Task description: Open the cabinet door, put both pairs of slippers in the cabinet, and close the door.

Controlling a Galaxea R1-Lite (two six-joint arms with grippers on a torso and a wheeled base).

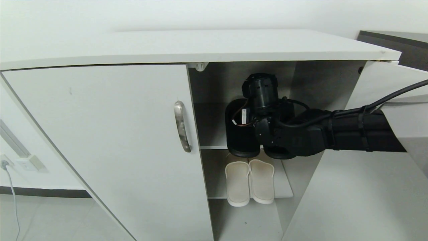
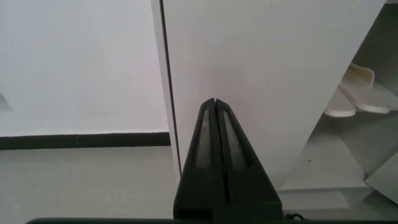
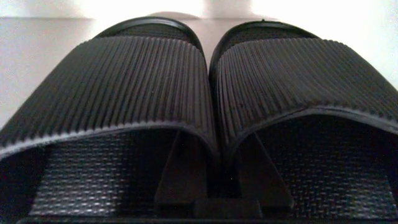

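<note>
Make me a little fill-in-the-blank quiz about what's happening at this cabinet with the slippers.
1. The right gripper holds the black slippers at the ___ shelf.
2. The white slippers lie on the ___ shelf.
3. The left gripper is ___, in front of the closed left door.
4. The right door stands ___.
Missing words: upper; lower; shut; open.

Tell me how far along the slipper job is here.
Done: door open, white slippers on the lower shelf. In hand: right gripper holds black slippers at the upper shelf. Remaining: release them, close the door.
</note>
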